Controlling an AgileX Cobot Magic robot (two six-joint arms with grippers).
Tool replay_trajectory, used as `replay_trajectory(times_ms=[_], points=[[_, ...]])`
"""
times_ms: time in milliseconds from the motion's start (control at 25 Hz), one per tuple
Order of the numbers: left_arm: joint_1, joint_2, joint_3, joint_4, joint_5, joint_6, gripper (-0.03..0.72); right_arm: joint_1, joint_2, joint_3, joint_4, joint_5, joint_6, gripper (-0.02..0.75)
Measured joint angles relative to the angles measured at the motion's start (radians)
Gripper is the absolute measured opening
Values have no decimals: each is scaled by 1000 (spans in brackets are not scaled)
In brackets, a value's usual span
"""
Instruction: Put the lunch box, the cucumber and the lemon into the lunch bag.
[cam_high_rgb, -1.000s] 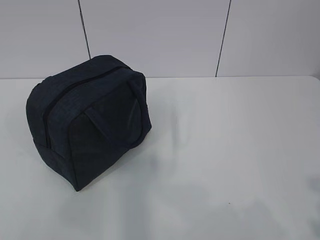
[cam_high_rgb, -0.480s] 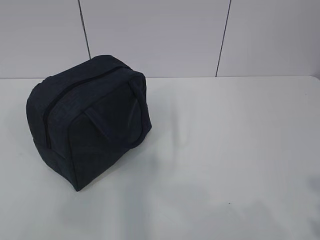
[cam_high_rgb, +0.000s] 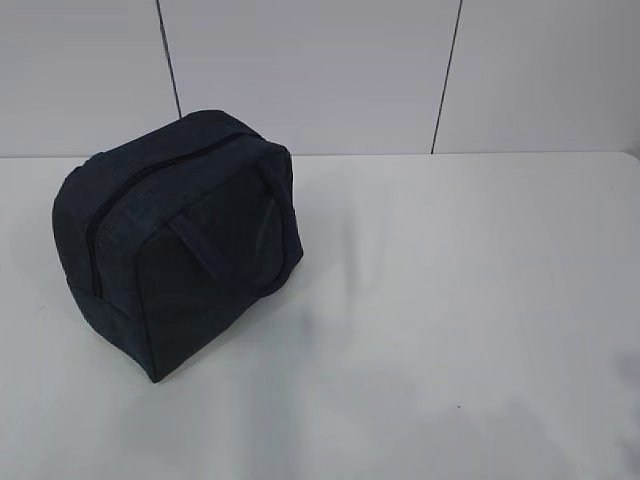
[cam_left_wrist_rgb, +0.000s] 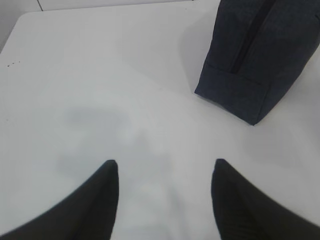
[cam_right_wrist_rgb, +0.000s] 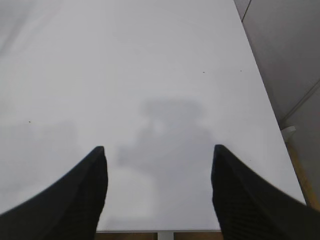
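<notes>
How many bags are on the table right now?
1. The boxy dark navy fabric lunch bag stands on the left part of the white table, zipped shut; the left wrist view shows its corner. No other bag shows in any view.

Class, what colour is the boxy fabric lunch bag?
Dark navy fabric lunch bag; clearest in the exterior view.
</notes>
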Motion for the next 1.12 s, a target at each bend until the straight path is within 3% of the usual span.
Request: replay_trajectory(times_ms=[1120], points=[[0, 0, 0, 0, 0, 0, 432, 0, 0, 0, -1, 0, 0, 498]])
